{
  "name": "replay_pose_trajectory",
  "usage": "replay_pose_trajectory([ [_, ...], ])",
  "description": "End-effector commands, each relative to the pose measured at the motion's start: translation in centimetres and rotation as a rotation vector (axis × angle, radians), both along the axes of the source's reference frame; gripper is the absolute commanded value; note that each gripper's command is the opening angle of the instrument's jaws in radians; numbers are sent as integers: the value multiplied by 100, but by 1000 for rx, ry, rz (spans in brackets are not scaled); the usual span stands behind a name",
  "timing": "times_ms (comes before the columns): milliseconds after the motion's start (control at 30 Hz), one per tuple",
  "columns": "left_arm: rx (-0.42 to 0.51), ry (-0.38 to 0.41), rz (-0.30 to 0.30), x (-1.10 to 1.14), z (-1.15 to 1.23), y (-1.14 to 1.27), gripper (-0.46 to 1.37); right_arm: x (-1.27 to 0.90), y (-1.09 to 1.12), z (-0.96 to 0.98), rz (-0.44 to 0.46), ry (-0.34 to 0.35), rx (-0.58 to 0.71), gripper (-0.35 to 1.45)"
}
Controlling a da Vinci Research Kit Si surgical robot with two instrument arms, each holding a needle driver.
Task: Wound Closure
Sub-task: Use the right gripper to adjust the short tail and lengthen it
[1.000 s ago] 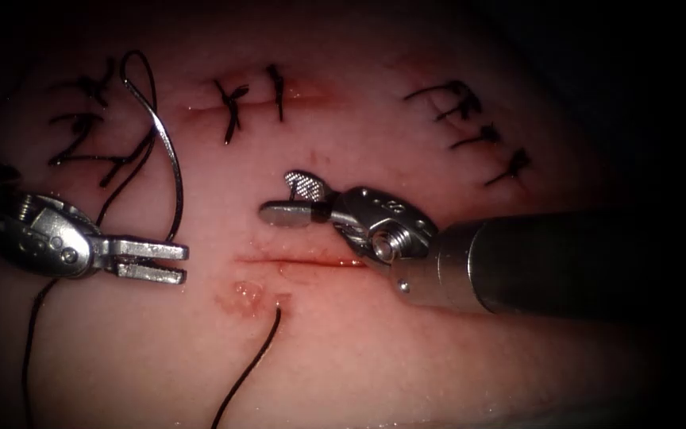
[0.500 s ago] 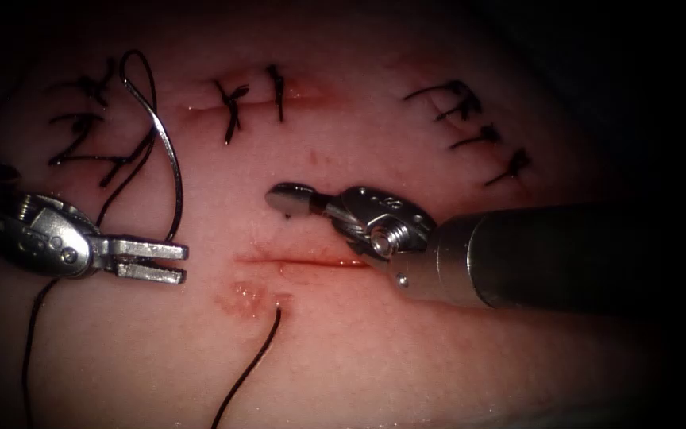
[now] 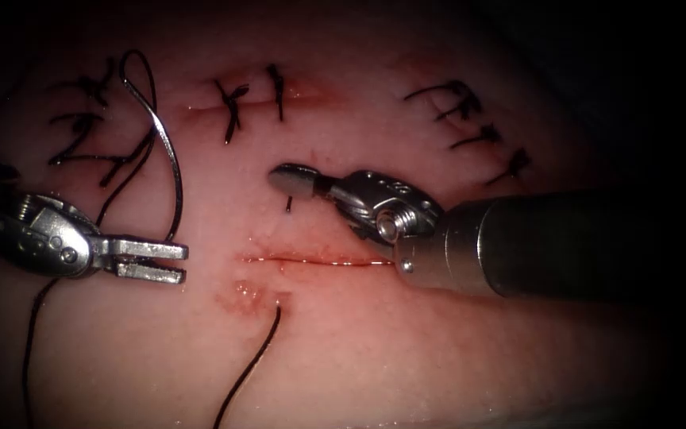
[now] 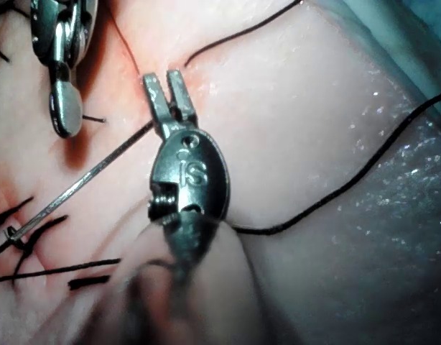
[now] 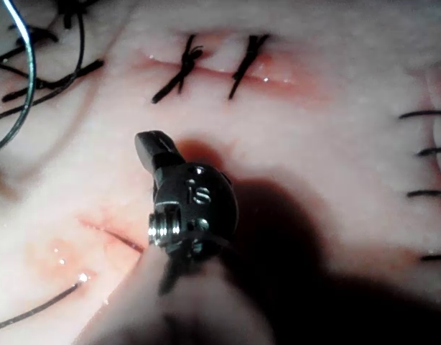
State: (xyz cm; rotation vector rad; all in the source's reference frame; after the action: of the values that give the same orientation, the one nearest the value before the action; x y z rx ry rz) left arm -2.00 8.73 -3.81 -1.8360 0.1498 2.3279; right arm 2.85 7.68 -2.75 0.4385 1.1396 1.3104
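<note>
The tissue (image 3: 343, 349) has an open cut (image 3: 311, 259) running across the middle. To the left of the cut, my left tool (image 3: 183, 263) is shut on the curved needle (image 3: 178, 191) near one end. The needle arcs upward, free of the tissue, and is also seen as needle (image 4: 77, 187) held in the left tool (image 4: 163, 76). Above the cut, my right tool (image 3: 279, 176) is shut on a short thread end (image 3: 288, 205) that rises from the tissue. Below the cut, the long thread (image 3: 248, 369) enters the tissue. The right tool (image 5: 150, 140) points toward the older stitches.
Tied black stitches close an older cut at the top centre (image 3: 232, 107). More stitches lie at the upper left (image 3: 81, 127) and upper right (image 3: 470, 119). A patch of red fluid (image 3: 244, 295) sits just below the open cut. Thread trails past the left tool (image 3: 32, 334).
The right tool's jaws went from open to shut over the short thread end, then rose a little away from the cut. The left tool and needle stayed still.
</note>
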Motion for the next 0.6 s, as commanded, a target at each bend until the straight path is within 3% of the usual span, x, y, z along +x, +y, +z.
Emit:
replay_pose_trajectory([
  [33,1,0,4,0,0,0,-35,0,0,-1,-1,3,-16,-35],
  [600,0,0,4,0,0,0,-35,-4,18,-21,-49,-38,-195,-35],
])
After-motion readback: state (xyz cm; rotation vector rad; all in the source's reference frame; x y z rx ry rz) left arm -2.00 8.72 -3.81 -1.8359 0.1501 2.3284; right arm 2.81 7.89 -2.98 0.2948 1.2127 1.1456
